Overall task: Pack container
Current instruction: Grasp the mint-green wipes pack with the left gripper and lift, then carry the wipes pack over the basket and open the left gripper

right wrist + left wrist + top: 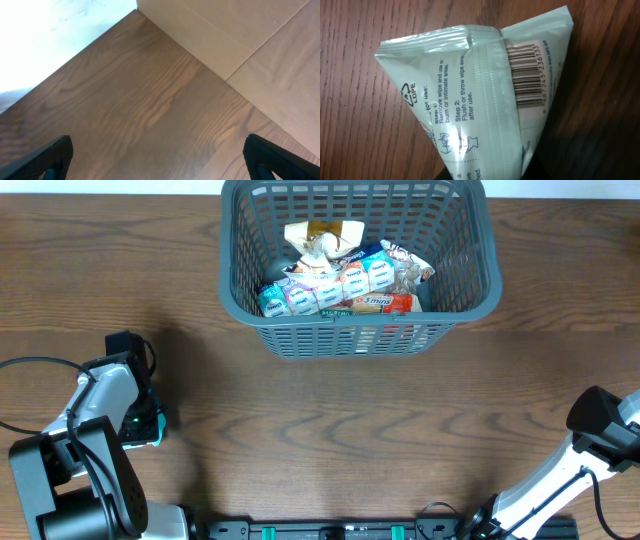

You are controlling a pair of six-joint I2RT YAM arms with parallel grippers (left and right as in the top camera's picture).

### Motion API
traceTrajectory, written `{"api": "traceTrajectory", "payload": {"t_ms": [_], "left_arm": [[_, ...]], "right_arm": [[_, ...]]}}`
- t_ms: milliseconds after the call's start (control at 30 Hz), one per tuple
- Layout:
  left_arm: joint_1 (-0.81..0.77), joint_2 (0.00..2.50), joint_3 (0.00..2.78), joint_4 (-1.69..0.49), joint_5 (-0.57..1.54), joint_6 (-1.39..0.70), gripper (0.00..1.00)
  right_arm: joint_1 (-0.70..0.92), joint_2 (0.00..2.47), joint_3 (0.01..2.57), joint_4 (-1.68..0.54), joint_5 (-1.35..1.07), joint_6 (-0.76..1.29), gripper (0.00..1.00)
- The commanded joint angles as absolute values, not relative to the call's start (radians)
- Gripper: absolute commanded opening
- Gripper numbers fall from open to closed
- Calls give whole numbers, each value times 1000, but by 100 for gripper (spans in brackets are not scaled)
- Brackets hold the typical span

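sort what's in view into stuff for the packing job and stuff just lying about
For the job:
- container, with snack packets already in it
- wipe packet, pinched in the left fingers
- right fingers, open and holding nothing

Just lying about:
- cardboard panels at the table's edge
- black rail along the table's near edge

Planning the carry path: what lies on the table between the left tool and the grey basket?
Nothing: in the overhead view the table between the left tool and the basket is bare wood.
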State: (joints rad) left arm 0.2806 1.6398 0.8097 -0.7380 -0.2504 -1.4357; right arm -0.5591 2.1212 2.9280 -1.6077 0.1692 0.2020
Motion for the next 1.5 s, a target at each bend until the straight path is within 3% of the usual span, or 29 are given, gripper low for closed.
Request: {"api": "traceTrajectory", "payload": {"t_ms": [0, 400, 633, 767, 1100, 1467], "left_arm": [[286, 1645, 799, -743, -255, -1432, 6], [190, 1271, 1064, -756, -275, -1052, 6], [-13, 1142, 1354, -570, -194, -634, 5], [-166, 1164, 1462, -410, -115, -503, 6], [-439, 1370, 1480, -118, -116, -495, 6], [-502, 1591, 1480, -84, -116, -537, 6]], "right_arm": [[-570, 2121, 2929, -1610, 172, 213, 99], [-570, 2121, 2929, -1610, 172, 213, 99], [-570, 2121, 2929, -1610, 172, 213, 99], [-570, 2121, 2929, -1610, 172, 213, 99], [-570, 2121, 2929, -1610, 172, 213, 99], [-570, 2121, 2929, -1610, 172, 213, 99]]}}
